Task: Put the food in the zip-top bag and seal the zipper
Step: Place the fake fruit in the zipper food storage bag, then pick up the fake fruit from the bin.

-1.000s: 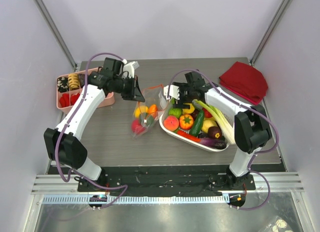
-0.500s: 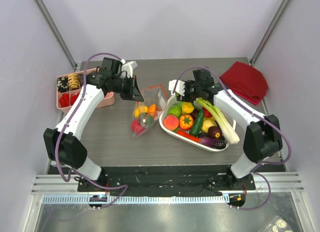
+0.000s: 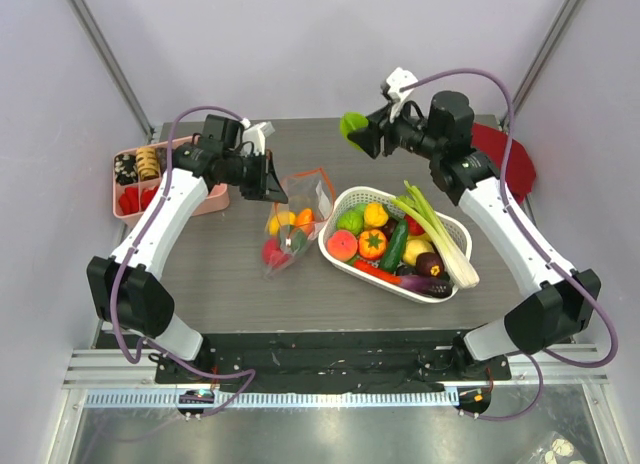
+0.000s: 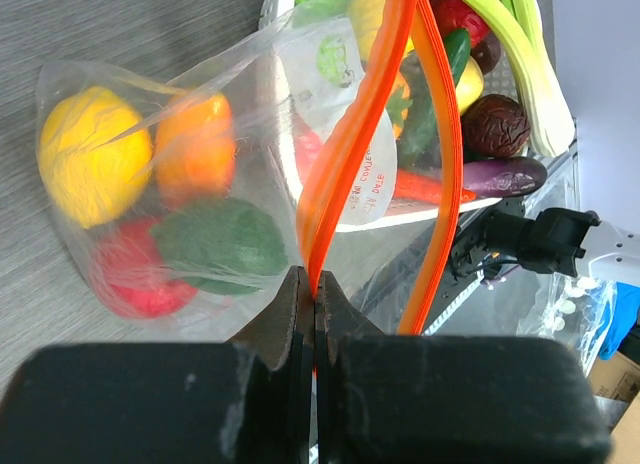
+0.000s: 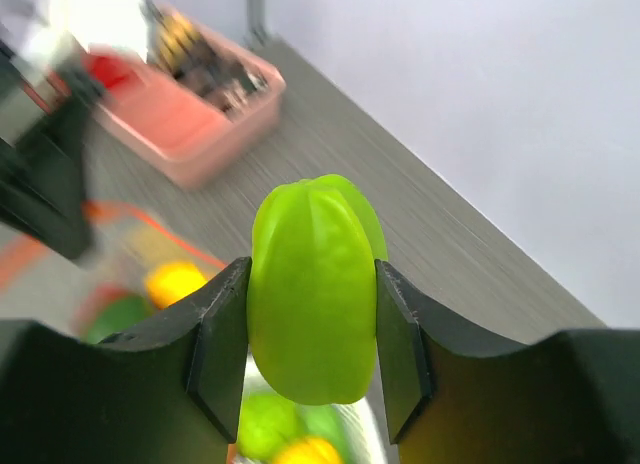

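Grey worktop (image 3: 240,294), zip-top bag (image 3: 300,209) mid-frame.
Left pincer (image 4: 313,284) clenched on zipper (image 4: 350,154); right pincer (image 5: 312,329) grasps green fruit (image 5: 312,274), raised, upper centre.

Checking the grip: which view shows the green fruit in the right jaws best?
Right wrist: the green fruit sits mid-frame, with the jaws of the right gripper clamping both sides. The top view shows it small and partly hidden; the left wrist view misses it.

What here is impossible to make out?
- Right wrist view: pink tray contents, blurred.
- Right wrist view: green toy fruit, sides covered by the right gripper.
- Left wrist view: white label print on the zip-top bag, crossed by the zipper.
- Top view: left gripper tips, too small and dark.
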Robot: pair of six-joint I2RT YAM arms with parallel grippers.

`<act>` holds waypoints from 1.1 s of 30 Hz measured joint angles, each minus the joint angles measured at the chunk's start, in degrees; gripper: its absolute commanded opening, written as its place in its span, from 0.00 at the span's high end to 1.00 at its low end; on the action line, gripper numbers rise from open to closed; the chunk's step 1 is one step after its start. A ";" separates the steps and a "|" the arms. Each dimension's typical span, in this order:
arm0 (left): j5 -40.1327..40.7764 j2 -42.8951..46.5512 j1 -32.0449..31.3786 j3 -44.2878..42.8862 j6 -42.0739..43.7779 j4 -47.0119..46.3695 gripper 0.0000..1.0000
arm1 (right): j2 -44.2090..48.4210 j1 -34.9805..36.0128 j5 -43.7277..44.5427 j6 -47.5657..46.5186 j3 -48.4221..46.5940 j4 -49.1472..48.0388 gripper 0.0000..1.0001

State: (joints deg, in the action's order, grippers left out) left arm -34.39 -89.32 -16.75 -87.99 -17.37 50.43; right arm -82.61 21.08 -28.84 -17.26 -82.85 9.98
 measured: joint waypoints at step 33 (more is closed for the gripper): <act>-3.37 -1.07 2.54 0.07 -2.21 -0.35 1.00 | 0.09 8.20 0.92 17.00 2.62 6.78 0.11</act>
State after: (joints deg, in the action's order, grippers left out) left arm -37.76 -90.39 -14.22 -87.92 -19.57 50.09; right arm -82.52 29.28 -27.92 -0.25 -80.23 16.75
